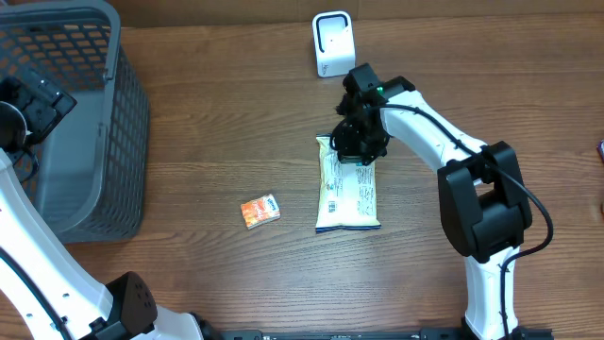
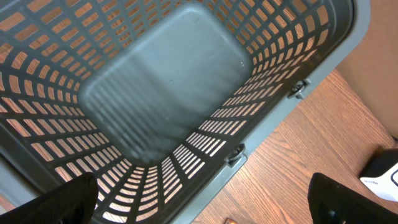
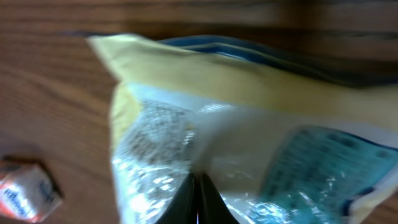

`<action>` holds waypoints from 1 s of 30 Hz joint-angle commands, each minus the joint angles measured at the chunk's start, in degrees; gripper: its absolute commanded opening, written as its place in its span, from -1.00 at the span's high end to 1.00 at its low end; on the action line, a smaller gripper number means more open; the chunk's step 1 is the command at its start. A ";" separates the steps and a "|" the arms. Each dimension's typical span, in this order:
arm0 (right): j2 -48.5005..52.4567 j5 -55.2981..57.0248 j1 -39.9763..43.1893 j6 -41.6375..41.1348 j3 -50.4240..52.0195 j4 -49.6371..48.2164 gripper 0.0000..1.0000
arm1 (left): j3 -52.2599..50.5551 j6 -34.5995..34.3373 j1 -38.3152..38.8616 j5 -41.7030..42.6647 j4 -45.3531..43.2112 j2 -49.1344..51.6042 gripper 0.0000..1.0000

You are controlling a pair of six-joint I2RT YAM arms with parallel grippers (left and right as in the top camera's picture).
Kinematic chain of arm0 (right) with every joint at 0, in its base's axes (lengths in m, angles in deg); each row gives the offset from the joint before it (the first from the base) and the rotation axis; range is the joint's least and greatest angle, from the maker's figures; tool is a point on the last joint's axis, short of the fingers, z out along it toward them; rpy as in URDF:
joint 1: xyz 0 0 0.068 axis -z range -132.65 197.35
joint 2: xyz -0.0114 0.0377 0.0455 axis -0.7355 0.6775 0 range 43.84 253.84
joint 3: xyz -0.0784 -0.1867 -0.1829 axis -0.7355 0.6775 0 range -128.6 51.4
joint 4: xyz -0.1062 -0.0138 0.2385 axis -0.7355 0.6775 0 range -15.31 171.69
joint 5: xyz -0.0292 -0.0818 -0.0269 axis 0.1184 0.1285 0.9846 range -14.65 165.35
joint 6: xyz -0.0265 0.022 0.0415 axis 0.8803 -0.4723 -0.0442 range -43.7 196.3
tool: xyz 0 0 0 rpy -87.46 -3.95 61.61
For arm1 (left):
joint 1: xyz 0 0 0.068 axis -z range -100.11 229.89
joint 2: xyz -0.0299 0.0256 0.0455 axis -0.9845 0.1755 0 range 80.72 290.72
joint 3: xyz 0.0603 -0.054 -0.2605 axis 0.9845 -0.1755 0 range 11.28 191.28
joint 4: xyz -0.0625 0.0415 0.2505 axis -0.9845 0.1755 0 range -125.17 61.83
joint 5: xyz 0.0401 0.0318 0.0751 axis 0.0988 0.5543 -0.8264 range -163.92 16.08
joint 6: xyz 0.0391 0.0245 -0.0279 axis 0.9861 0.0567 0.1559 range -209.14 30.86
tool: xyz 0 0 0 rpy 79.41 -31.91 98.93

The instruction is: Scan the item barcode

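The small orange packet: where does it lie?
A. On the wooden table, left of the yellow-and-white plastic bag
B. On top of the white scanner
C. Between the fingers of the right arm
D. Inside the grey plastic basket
A: in the overhead view the small orange packet lies flat on the wooden table, apart from the yellow-and-white plastic bag and to its left.
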 commanded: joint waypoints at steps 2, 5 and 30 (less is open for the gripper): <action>-1.42 9.64 3.17 -3.67 5.25 -3.58 0.93 | 0.15 -0.59 -0.24 0.26 0.04 0.07 -1.00; -1.42 17.35 5.33 -7.21 6.14 -0.87 0.93 | 0.15 -0.59 -0.24 0.26 0.04 0.07 -1.00; -13.90 -1.18 6.08 0.85 4.48 17.68 0.93 | 0.15 -0.59 -0.24 0.26 0.04 0.07 -0.99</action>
